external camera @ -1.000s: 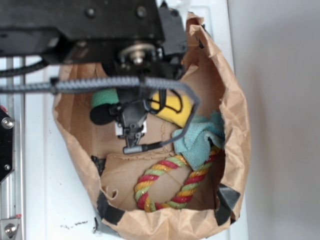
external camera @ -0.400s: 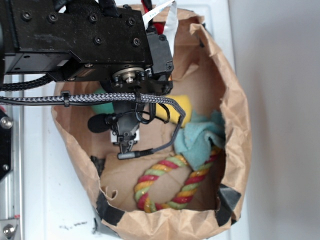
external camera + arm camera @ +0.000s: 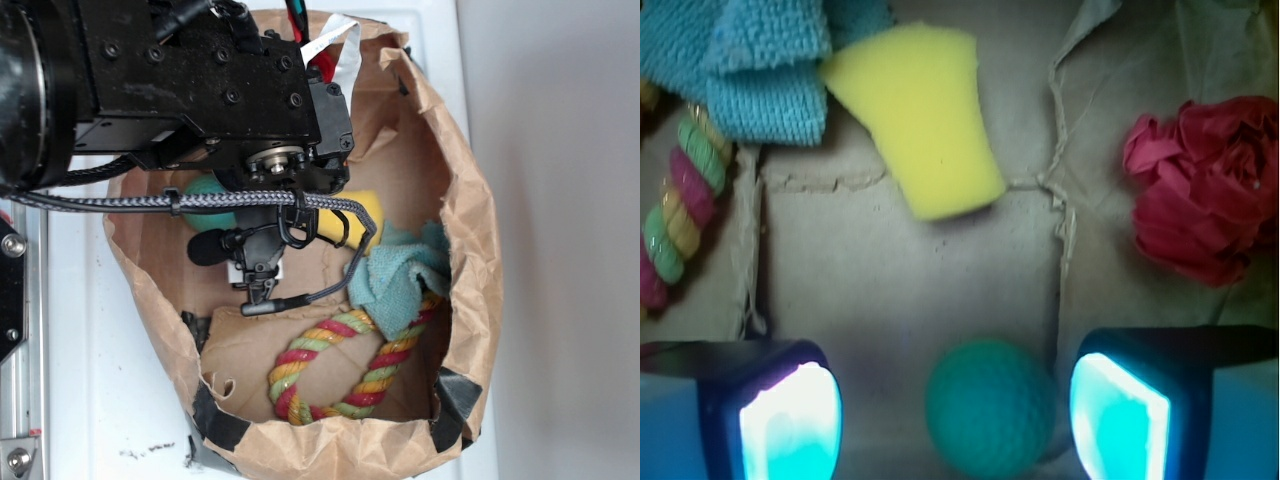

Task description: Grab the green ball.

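Observation:
The green ball lies on the brown paper floor of the bag, dimpled and round, between my two fingers in the wrist view. My gripper is open, with a gap on each side of the ball, which sits closer to the right pad. In the exterior view only a sliver of the green ball shows under the black arm, and the gripper itself shows below the wrist housing.
A yellow sponge, a teal terry cloth, a red, yellow and green rope ring and a crumpled red paper wad lie in the paper bag. The bag's crinkled walls stand up all around.
The arm has swung further over the bag and lower, covering more of the sponge in the exterior view.

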Controlling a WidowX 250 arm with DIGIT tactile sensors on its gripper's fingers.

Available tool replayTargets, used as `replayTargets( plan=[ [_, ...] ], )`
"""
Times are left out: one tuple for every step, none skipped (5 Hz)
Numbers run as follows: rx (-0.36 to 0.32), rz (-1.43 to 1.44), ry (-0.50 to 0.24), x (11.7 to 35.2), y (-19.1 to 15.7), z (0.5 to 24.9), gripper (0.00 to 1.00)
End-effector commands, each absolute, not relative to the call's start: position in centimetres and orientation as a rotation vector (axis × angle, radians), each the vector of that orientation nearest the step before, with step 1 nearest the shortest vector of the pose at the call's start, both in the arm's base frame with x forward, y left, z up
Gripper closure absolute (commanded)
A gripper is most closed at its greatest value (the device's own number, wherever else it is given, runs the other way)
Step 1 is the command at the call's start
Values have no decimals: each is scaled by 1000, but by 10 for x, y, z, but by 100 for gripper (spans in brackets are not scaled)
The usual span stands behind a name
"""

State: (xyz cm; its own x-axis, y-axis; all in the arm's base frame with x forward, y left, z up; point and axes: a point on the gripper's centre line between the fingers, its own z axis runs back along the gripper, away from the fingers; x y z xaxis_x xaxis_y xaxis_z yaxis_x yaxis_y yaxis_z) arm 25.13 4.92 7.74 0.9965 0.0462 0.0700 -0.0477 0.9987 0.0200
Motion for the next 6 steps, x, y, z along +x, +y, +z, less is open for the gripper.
replayTargets(
  plan=[
    [33, 46, -127, 258, 51, 93, 0],
    [33, 46, -127, 258, 51, 93, 0],
    [51, 82, -124, 266, 64, 81, 0],
    [103, 93, -135, 269, 83, 69, 0],
    [151, 80, -103, 263, 87, 58, 0],
    [170, 71, -66, 253, 93, 49, 0]
  ],
)
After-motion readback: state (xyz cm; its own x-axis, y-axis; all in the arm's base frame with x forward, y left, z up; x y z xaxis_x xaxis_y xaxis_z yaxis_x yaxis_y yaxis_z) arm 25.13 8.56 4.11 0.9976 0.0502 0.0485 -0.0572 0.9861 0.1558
